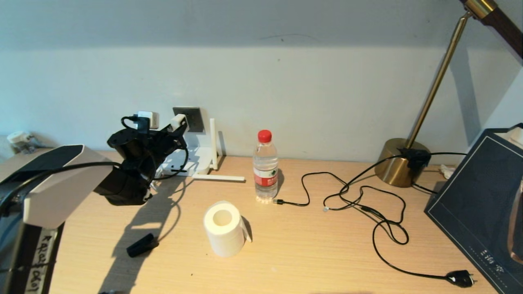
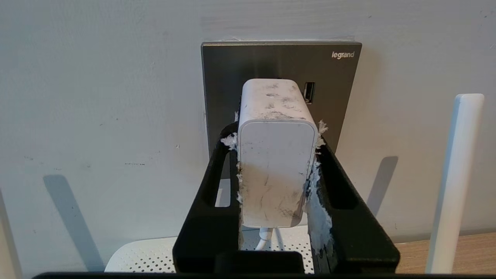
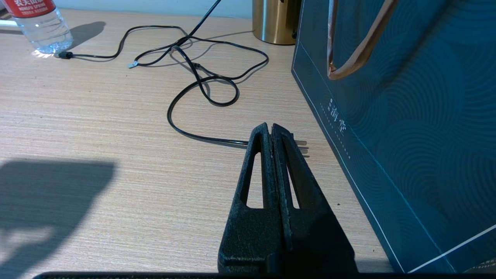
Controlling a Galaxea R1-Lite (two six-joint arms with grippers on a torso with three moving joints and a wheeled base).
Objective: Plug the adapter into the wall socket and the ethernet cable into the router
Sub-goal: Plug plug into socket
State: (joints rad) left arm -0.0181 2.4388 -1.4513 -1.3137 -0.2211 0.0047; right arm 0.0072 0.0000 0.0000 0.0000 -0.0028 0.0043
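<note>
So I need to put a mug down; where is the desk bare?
Bare wood lies in front of the paper roll and between it and the black cord. Crowded: around the router under the left claw.

White, grey-smudged adapter point(image 2: 276, 155); dark grey wall socket point(image 2: 341, 97); red-capped bottle point(image 1: 265, 167).

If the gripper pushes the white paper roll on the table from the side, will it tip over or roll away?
The paper roll stands on its flat end, hollow core up, so it would probably slide or tip before rolling. It looks light for its size and likely soft. Once on its side, it could roll across the table.
</note>
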